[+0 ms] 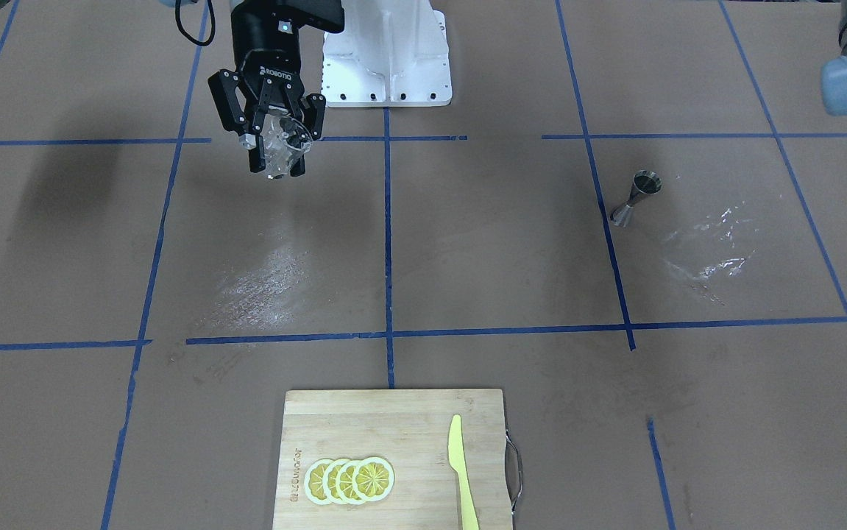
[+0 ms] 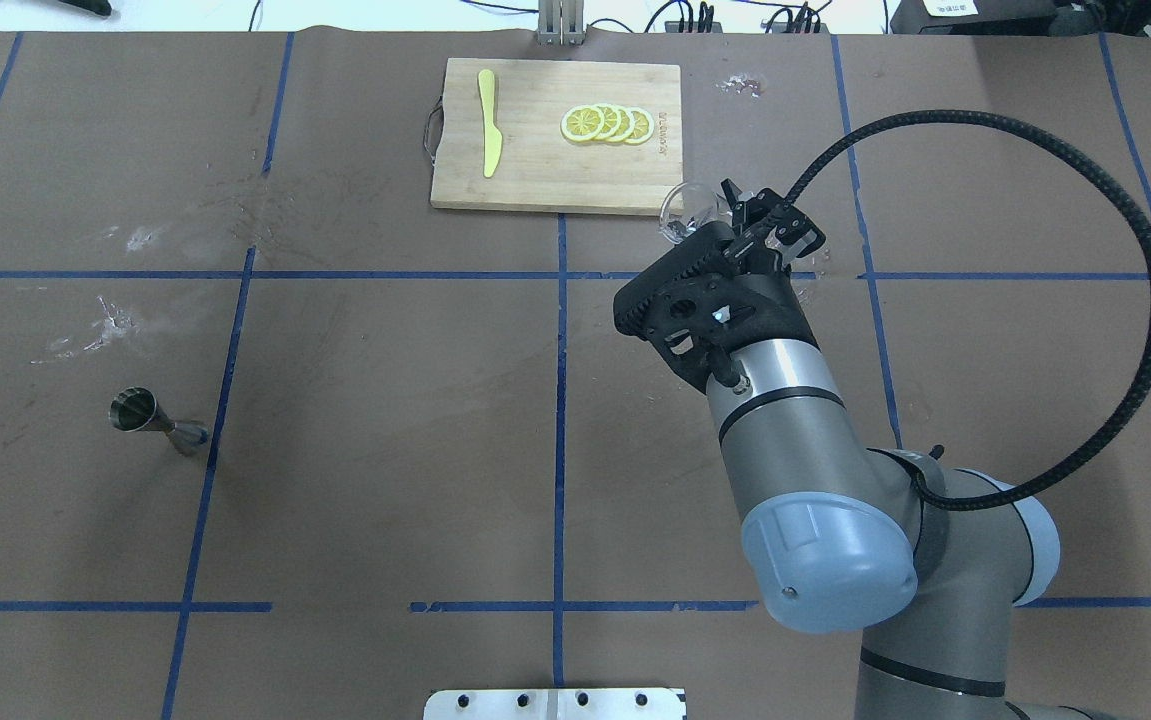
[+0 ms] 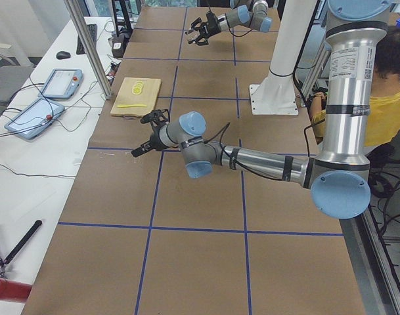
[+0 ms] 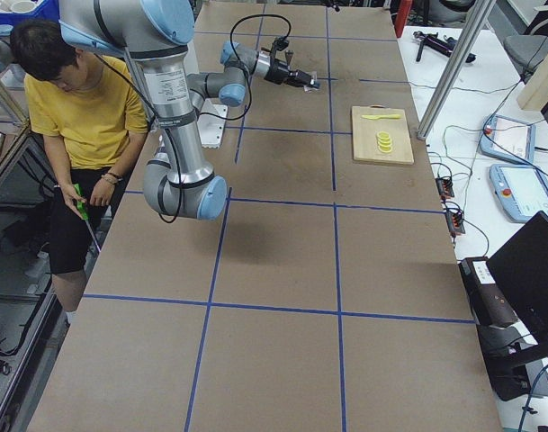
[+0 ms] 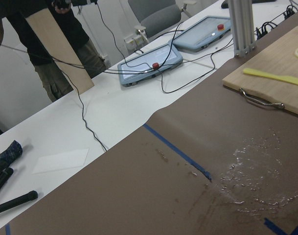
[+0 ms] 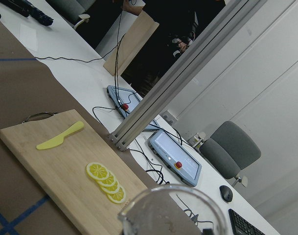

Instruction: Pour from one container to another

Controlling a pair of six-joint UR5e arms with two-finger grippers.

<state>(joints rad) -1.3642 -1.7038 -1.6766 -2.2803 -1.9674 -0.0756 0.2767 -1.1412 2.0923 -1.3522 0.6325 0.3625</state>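
From where I stand, the right claw (image 1: 276,166) hangs above the brown paper-covered desk (image 1: 497,243), pinching the small clear drinking glass (image 1: 283,140) between its two black fingers. The glass is off the desk and tipped over on a slant. From behind the robot, its rim pokes out past the fingertips, and the wrist camera catches only that rim at the bottom of its picture. I cannot tell whether anything is in it.

The small silver-grey hourglass-shaped metal jigger (image 1: 636,195) stands on the desk well apart from that claw, across on the other arm's side, just beside a blue tape line (image 1: 603,213). A glistening smear (image 1: 710,250) lies near the jigger, and another (image 1: 261,283) marks the paper below and in front of the right claw.

The left claw (image 3: 142,149) hovers high over the desk on its own side, nearer the jigger than the right claw is. Its fingers are wide open.

Beyond the right claw, at the far edge of the desk, is a wooden cutting board (image 1: 394,434) with overlapping lemon slices (image 1: 349,480) and a yellow plastic knife (image 1: 460,471).
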